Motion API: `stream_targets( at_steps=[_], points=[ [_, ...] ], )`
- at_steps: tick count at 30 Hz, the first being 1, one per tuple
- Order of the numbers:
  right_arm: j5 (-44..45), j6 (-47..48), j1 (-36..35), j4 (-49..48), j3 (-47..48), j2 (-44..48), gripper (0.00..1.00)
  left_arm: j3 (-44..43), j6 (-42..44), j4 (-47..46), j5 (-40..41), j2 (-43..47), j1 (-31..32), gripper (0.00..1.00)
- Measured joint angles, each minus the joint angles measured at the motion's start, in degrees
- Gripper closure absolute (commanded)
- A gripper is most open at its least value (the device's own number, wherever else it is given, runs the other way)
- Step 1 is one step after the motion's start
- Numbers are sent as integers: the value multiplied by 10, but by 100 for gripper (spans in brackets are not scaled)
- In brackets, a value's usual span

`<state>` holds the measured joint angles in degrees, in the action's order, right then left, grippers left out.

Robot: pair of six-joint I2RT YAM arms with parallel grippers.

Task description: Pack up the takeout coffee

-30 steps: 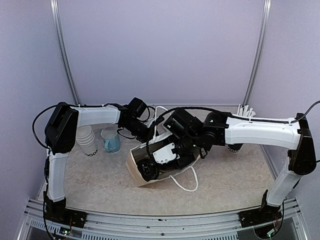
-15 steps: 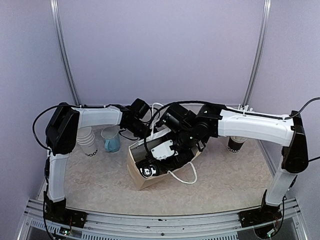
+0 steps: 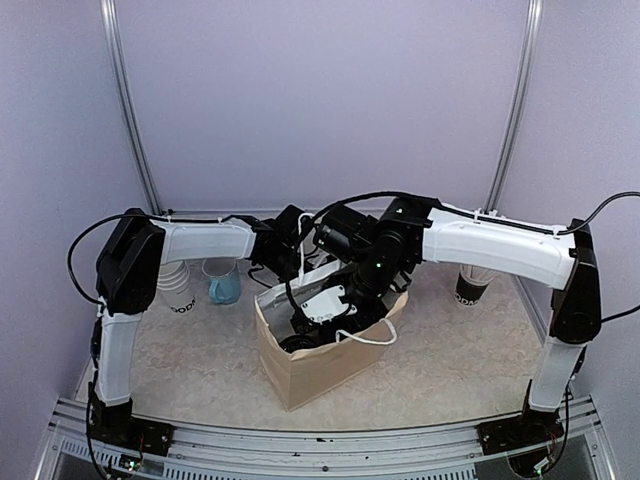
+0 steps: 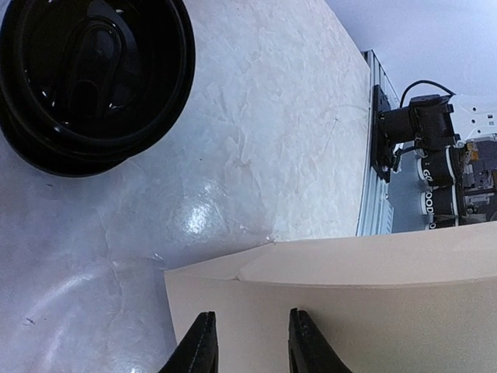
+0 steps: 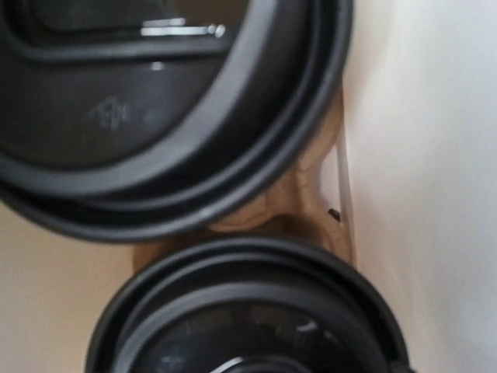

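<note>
A brown paper bag (image 3: 318,362) stands upright mid-table, with white handles. Inside it I see black round lids (image 3: 298,343). My right gripper (image 3: 330,305) reaches down into the bag's mouth. The right wrist view shows only two black lids (image 5: 163,109) (image 5: 248,318) close up with brown carrier card between them, and no fingers. A takeout cup (image 3: 468,287) stands at the back right, mostly hidden by my right arm. My left gripper (image 3: 290,250) is at the bag's back rim. Its fingertips (image 4: 203,342) are a little apart in front of the bag's paper (image 4: 349,295). A black lid (image 4: 93,70) shows beyond.
A nested stack of white cups (image 3: 178,287) and a light-blue mug (image 3: 223,284) stand at the back left beside my left arm. White straws or sticks (image 3: 492,220) stand in the cup at the back right. The front rail (image 4: 374,163) runs along the near edge.
The bag has gone from lying tilted on its side to standing upright. My right arm has swung left with it. My left gripper has shifted slightly right.
</note>
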<state>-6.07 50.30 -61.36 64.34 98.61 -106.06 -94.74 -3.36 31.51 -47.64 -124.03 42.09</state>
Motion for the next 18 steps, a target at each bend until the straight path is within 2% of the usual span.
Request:
stream_targets(
  at_steps=[9,13,18],
  points=[
    [-34,2,13,2,-7,-3,67,0,-1,-10,-1,-1,-6,67],
    [-49,7,16,-9,-18,-5,67,1,-5,-16,0,-1,-28,60],
    [-60,11,17,-12,-21,-9,65,10,-11,-27,16,3,-68,57]
  ],
)
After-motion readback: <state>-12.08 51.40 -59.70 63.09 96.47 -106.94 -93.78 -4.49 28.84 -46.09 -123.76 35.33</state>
